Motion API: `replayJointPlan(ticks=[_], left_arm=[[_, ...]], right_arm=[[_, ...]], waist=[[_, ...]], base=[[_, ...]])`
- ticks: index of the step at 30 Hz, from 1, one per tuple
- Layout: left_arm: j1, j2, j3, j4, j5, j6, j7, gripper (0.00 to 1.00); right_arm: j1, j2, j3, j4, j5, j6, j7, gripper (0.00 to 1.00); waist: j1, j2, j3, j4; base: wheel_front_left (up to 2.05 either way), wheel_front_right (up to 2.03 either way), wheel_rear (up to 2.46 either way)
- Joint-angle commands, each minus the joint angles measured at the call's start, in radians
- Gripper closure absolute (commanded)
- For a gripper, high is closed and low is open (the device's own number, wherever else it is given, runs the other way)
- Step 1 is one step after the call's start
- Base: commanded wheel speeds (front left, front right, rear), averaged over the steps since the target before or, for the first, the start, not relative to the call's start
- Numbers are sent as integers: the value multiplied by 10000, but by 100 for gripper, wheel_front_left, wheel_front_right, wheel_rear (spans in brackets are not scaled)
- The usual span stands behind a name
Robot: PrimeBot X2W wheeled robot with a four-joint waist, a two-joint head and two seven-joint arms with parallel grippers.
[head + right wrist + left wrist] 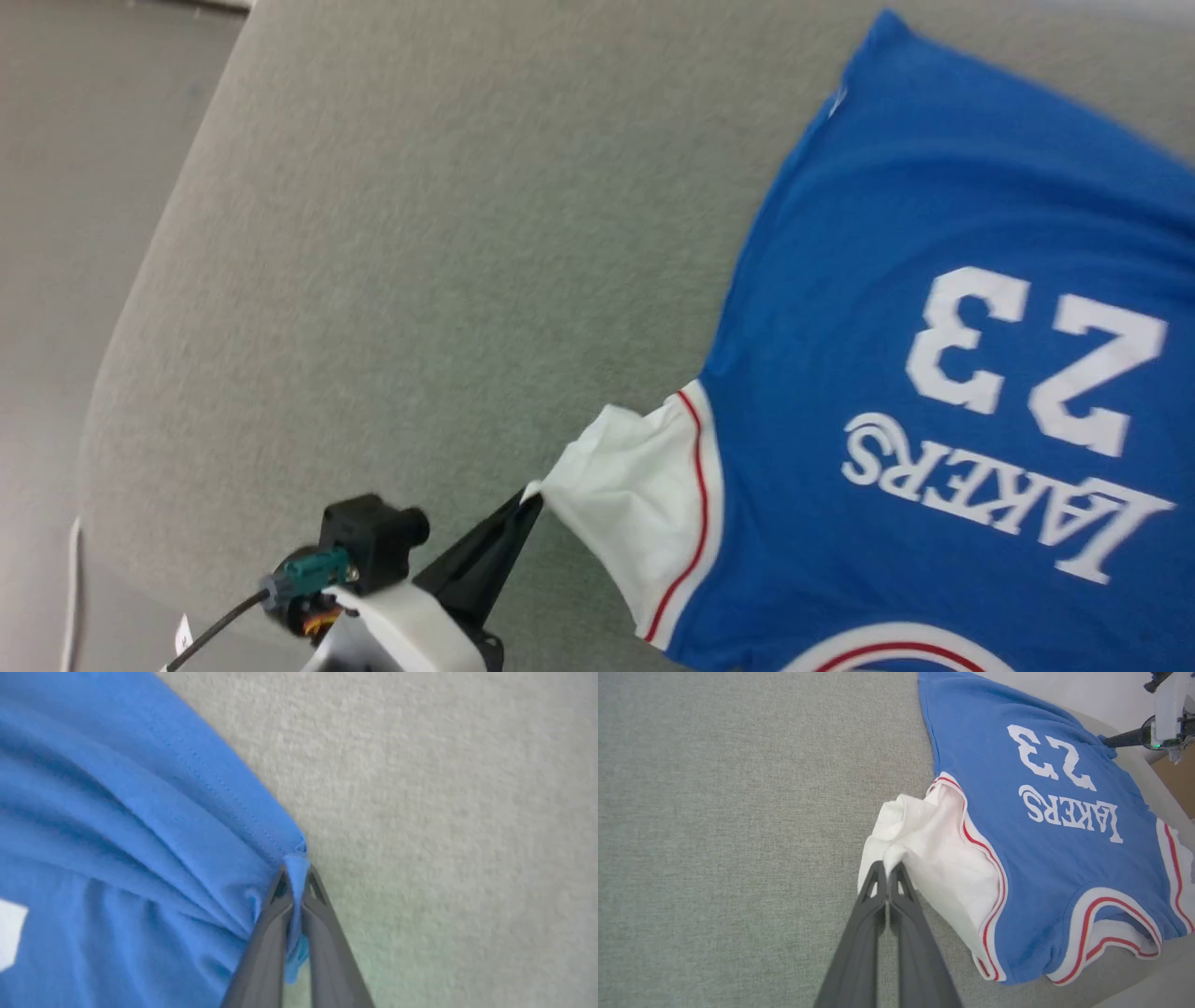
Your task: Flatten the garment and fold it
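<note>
Seemingly to pull the shirt (934, 233) flat, the left fingers (868, 910) clamp its white sleeve (934, 849) and the right fingers (268, 928) its hem corner (295, 858).

The garment (934, 233) runs off the head view's right and bottom edges — collar (896, 633) mostly cropped.

A wide table (420, 233) covered in grey-green woven cloth (one corner rounded) lay under soft, even light, with a smooth pale grey floor (65, 187) beyond its edge and a thin white cord (73, 579) lying there.
</note>
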Motion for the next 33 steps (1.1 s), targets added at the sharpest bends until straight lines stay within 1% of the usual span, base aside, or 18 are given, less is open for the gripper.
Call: replayJointPlan(ticks=[1, 3, 6, 9, 11, 15, 18, 21, 24, 25, 26, 30, 33], left_arm=[[239, 55, 57, 120, -111, 66, -77, 100], [478, 69, 108, 244, -328, 55, -150, 100], [788, 102, 252, 325, -560, 124, -324, 100], [1054, 157, 368, 379, -726, 195, -459, 100], [1172, 241, 404, 422, -728, 222, -528, 100], [1290, 301, 509, 512, -765, 276, -680, 100], [1307, 307, 590, 561, -801, 290, -784, 100], [1258, 299, 605, 600, -795, 278, -816, 100], [1153, 260, 594, 600, -752, 258, -842, 100], [1103, 244, 588, 593, -728, 252, -848, 100], [1052, 233, 578, 584, -698, 245, -849, 100], [818, 209, 530, 420, -531, 245, -836, 100], [647, 171, 468, 242, -384, 265, -807, 100]], right_arm=[[1041, 19, 178, 10, 243, -11, 156, 100], [1905, -44, 205, -490, 653, -11, 241, 100], [3148, -75, -105, -1343, 1236, -11, 487, 100], [4475, -47, -766, -2365, 1570, -11, 821, 100], [5397, 87, -1333, -3156, 1670, -11, 1240, 100], [7199, 666, -2519, -4829, 1614, -11, 2257, 100], [8288, 1242, -3135, -5869, 1302, -11, 2908, 100], [8858, 1813, -3419, -6417, 953, -11, 3327, 100], [9076, 2181, -3418, -6612, 710, -11, 3597, 100], [9051, 2222, -3391, -6693, 619, -11, 3569, 95], [8975, 2243, -3380, -6764, 541, -11, 3519, 0], [7956, 2075, -3127, -7389, 665, -11, 3280, 0], [6892, 1782, -2660, -7644, 764, -11, 3037, 0]], waist=[[2, 0, -1632, -1364], [2, 0, -2029, -1639], [2, 0, -2445, -2010], [2, 0, -2702, -2290], [2, 0, -2765, -2444], [2, 0, -2849, -2629], [2, 0, -2867, -2692], [2, 0, -2859, -2704], [2, 0, -2816, -2627], [2, 0, -2789, -2581], [2, 0, -2766, -2534], [2, 0, -2537, -2207], [2, 0, -2274, -1934]], base=[[0, 0, 0], [0, 0, 0], [0, 0, 0], [0, 0, 0], [0, 0, 0], [0, 0, 0], [0, 0, 0], [0, 0, 0], [0, 0, 0], [0, 0, 0], [0, 0, 0], [0, 0, 0], [0, 0, 0]])
